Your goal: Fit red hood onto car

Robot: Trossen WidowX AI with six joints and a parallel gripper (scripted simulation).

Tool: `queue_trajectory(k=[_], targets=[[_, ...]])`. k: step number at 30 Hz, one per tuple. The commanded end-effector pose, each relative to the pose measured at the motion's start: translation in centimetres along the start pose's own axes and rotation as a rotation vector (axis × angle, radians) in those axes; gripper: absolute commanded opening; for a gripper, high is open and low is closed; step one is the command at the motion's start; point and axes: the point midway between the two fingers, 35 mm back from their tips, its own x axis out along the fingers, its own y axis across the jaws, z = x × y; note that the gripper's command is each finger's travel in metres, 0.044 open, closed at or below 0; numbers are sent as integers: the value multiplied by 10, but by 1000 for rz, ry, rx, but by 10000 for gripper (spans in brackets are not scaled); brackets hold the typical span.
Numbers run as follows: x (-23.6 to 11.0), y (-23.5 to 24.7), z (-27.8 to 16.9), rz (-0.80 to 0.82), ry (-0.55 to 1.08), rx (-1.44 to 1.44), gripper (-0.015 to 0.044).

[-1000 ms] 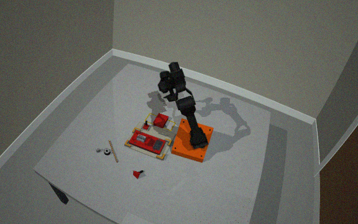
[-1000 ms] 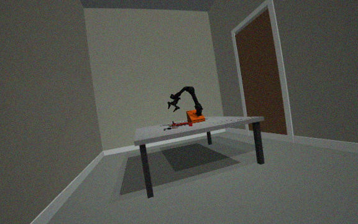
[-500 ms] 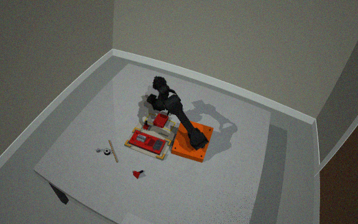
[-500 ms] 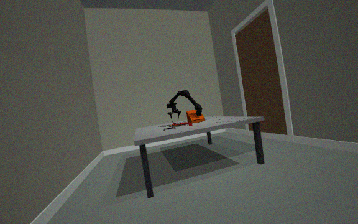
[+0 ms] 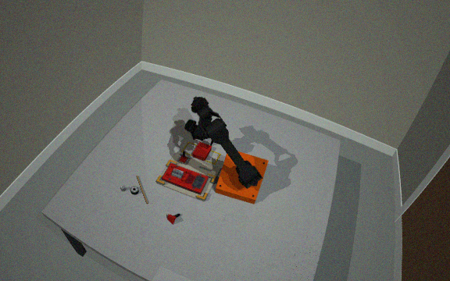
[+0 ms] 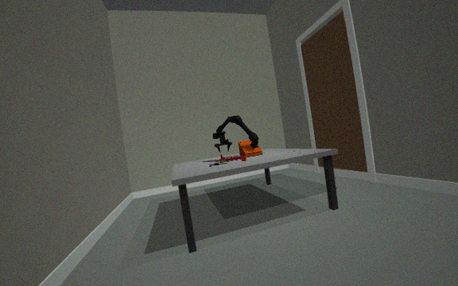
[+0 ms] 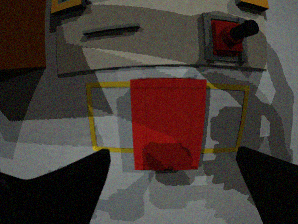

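Observation:
The hood, a red shell with a flat roof, lies on the table within a yellow outline, beside the jig. My gripper is open and empty, pointing down above the table. In the wrist view its fingertips stand wide apart, left and right of the hood's near end. The red chassis sits in the jig with yellow corners. A grey engine block and a darker block show on its deck. The pegs and the hood's corner holes are too small to make out.
A pale panel with a slot and a red switch with a black lever lies between hood and chassis. An orange block stands under the arm's base. A thin rod, a small wheel and a red cone-like piece lie farther off.

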Motion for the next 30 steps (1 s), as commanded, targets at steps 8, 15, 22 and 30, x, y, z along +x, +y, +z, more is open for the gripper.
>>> queue_trajectory(k=[8, 15, 22, 30], targets=[[8, 1, -2, 4, 0, 3, 440], [12, 1, -2, 4, 0, 3, 440], [16, 1, -2, 3, 0, 3, 440], [21, 0, -2, 3, -1, 3, 440]])
